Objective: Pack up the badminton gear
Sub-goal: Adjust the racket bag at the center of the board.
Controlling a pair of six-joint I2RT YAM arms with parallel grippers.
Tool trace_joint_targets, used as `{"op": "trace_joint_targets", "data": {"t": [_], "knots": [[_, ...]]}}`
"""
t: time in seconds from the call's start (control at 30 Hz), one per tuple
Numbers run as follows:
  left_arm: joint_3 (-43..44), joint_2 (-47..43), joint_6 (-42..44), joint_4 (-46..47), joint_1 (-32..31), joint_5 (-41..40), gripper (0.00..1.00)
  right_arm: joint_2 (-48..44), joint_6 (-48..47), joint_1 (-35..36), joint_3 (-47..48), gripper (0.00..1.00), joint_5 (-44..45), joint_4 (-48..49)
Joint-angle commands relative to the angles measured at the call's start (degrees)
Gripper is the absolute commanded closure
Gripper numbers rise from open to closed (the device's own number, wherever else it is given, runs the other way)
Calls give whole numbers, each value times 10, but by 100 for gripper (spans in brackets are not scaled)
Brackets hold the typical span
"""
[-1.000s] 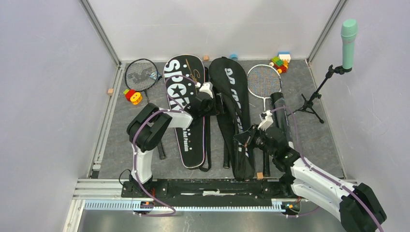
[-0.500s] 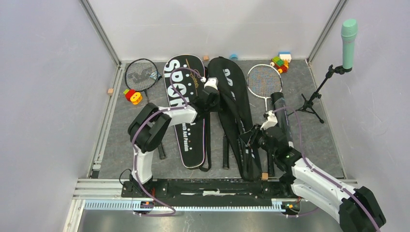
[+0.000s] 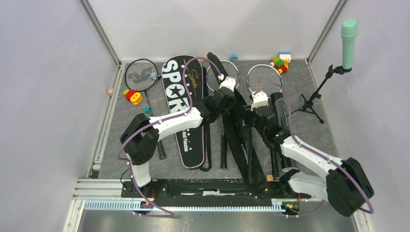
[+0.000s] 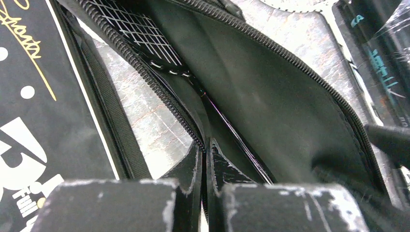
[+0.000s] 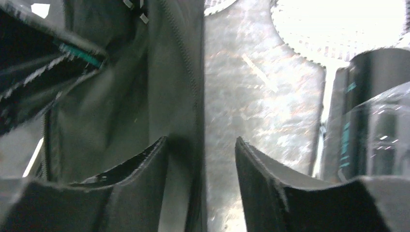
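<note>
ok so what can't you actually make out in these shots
- Top view: the lettering on the bag, turned away with its lifted, folded flap.
- Top view: the shaft of the racket under that flap, covered by the bag and the left arm.
- Right wrist view: blurred throughout, and the other racket has its head washed out by glare.
- All views: what the tube holds, since its wall is dark.

SPORT bag (image 3: pixel 175 89) left of centre, second bag (image 3: pixel 244 145) just right of it, tube (image 3: pixel 279 104) further right, racket (image 3: pixel 141 74) far left
</note>
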Motion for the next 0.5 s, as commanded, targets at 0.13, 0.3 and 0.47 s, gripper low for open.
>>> {"op": "trace_joint_targets", "data": {"t": [0.13, 0.3, 0.47], "knots": [[29, -20, 70, -25, -9, -14, 98, 92, -120, -4, 105, 96, 89, 52], [60, -10, 113, -46, 6, -82, 98, 91, -91, -26, 127, 100, 141, 15], [85, 0, 136, -69, 58, -27, 98, 81, -80, -57, 133, 100, 191, -32]]}}
